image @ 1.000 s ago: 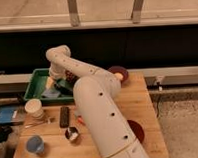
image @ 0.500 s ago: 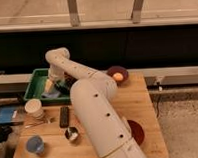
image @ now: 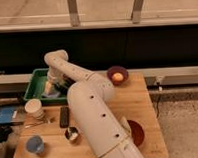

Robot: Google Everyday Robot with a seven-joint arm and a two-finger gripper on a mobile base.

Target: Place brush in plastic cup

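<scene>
A single view is provided, taken from high behind the arm point(image: 94, 114), angled down at the wooden table point(image: 138, 99); the gripper point(image: 54, 87) is seen far left.

No legible text, labels or numbers anywhere — none at all.

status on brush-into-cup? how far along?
Early. Nothing looks done: the plastic cup stands at the table's left edge with no brush visible in it. In hand: the arm reaches into the green bin, tool down among its contents; no brush can be made out there. Left: grasp, carry over, drop into the cup.
</scene>
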